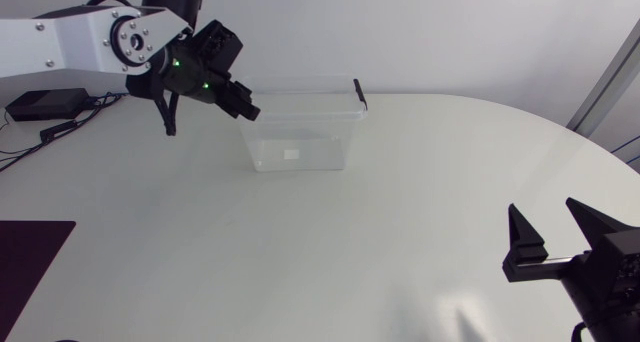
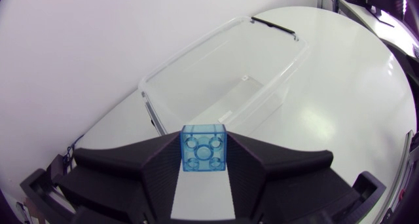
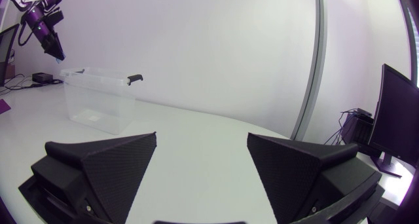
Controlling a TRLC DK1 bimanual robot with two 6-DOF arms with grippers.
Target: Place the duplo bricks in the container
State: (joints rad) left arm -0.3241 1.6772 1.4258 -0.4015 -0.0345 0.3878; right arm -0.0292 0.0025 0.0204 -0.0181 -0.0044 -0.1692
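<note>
Pinching a translucent blue duplo brick (image 2: 203, 147), shown only by its wrist view, the left gripper (image 1: 245, 106) hangs over the clear plastic container (image 1: 297, 132); the right gripper (image 1: 548, 234) has its fingers (image 3: 105, 165) wide.

The container (image 1: 300, 142) is standing at the table's (image 1: 420, 242) far side with its mouth opening upward, so the way in is running from above. Its clear walls are blocking entry from the sides. My left gripper (image 1: 250, 110) is hovering at the rim of its left end, and the brick (image 2: 203, 147) is filling the gap between the fingers. A black latch (image 1: 360, 92) is sitting on the rim at the right end. White tabletop is stretching between the container and my right gripper (image 1: 543, 207), whose fingers are standing spread apart. A dark mat (image 1: 30, 267) is lying flat at the near left edge. A black box (image 1: 45, 104) with cables (image 1: 60, 130) is sitting at the far left.
</note>
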